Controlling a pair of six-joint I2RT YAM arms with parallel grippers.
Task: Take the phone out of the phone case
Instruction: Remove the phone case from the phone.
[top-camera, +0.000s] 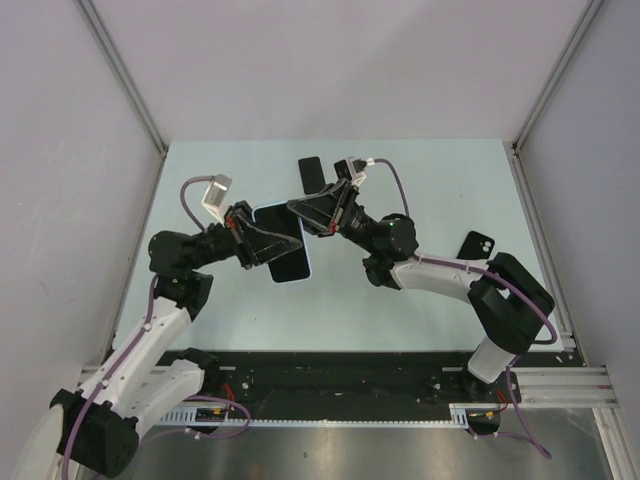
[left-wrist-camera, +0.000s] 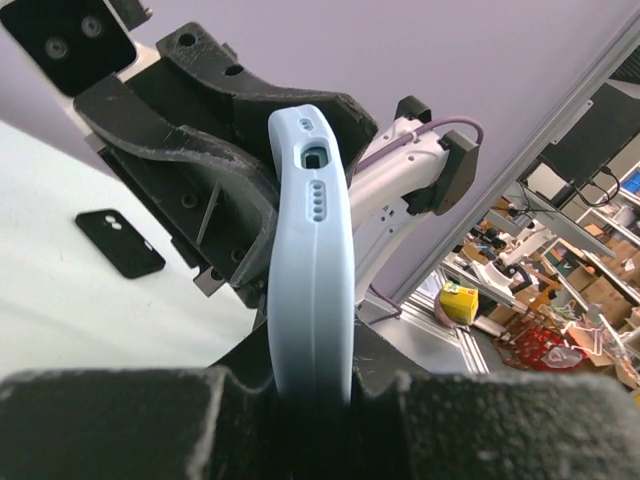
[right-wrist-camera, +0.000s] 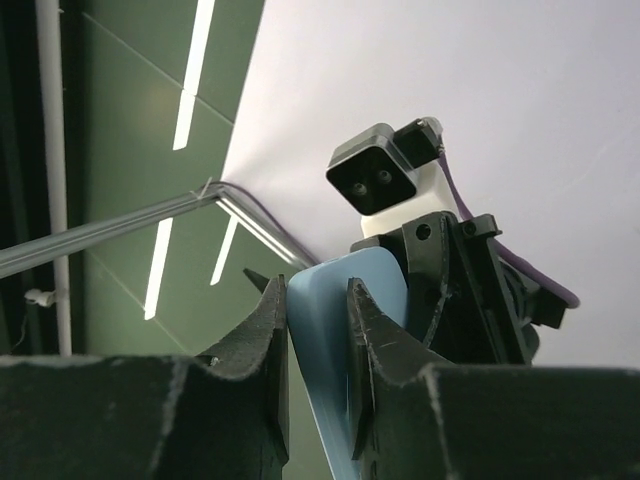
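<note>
A phone with a dark screen (top-camera: 284, 243) sits in a light blue phone case (top-camera: 292, 279), held in the air over the table between both arms. My left gripper (top-camera: 268, 243) is shut on the case's left side; in the left wrist view the case's edge (left-wrist-camera: 312, 250) with its port holes rises from between my left gripper's (left-wrist-camera: 312, 385) fingers. My right gripper (top-camera: 306, 214) is shut on the case's upper right corner; in the right wrist view the blue corner (right-wrist-camera: 335, 300) is pinched in my right gripper (right-wrist-camera: 318, 312). The phone screen is hidden in both wrist views.
A black phone-shaped slab (top-camera: 310, 172) lies on the pale table (top-camera: 420, 190) at the back. A black phone case (top-camera: 478, 245) lies at the right, also in the left wrist view (left-wrist-camera: 120, 243). Grey walls and aluminium rails (top-camera: 540, 230) close in the table.
</note>
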